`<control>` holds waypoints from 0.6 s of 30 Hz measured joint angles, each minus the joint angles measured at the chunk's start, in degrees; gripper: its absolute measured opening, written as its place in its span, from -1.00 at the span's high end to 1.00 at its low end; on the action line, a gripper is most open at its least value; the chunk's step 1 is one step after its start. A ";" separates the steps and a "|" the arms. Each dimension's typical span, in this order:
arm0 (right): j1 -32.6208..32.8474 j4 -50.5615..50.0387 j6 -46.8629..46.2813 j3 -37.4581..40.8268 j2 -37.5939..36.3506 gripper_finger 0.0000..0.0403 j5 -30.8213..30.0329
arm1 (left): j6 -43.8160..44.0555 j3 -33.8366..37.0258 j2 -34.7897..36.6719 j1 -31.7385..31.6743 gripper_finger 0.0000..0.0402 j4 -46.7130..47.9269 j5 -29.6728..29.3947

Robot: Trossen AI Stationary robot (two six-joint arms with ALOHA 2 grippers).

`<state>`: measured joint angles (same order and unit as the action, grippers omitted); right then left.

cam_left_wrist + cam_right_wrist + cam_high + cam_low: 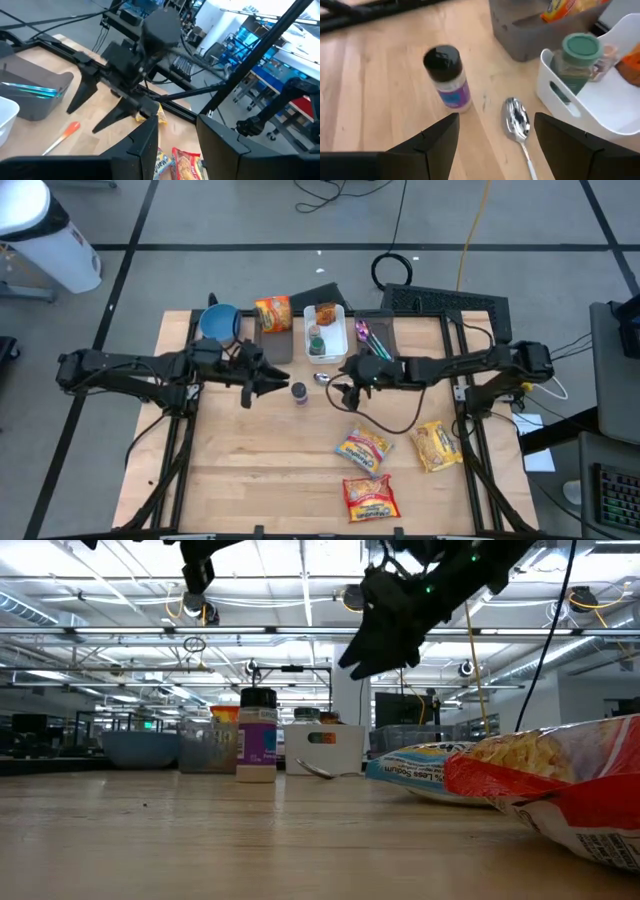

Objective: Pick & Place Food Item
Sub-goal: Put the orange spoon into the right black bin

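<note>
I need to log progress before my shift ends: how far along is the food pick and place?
Done: the white bin already holds a green-lidded jar, and the grey bin a snack pack. In hand: nothing; the right gripper hovers open above the black-capped spice bottle and spoon, the left gripper empty beside them. Left: three noodle packets lie loose on the table.

Both arms reach inward above the table, left pincer [276, 383] and right pincer [341, 390] open, empty.

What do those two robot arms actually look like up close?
Both are matte black, built of slim jointed segments. The left gripper and right gripper each end in two flat, tapering jaws. A loose black cable hangs below the right arm.
</note>
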<state>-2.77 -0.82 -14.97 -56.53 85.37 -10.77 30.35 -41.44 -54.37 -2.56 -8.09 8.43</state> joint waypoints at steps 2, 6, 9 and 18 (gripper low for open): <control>-1.07 -0.77 1.18 0.00 0.95 -0.25 2.23 | 0.00 0.00 0.02 -0.26 0.28 -0.05 -0.15; -2.28 -1.69 2.91 0.00 2.94 -0.25 5.62 | 0.00 0.01 0.00 -1.01 0.28 0.01 -0.25; -2.46 -1.75 4.16 -0.02 4.43 -0.25 6.33 | 0.00 0.01 0.00 -1.79 0.28 0.04 -0.31; -2.89 -2.88 6.08 0.02 11.52 -0.25 6.39 | 0.00 0.01 0.00 -3.57 0.28 0.14 0.18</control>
<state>-5.67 -3.70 -8.90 -56.51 96.89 -4.38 30.35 -41.43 -54.37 -6.13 -7.94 8.62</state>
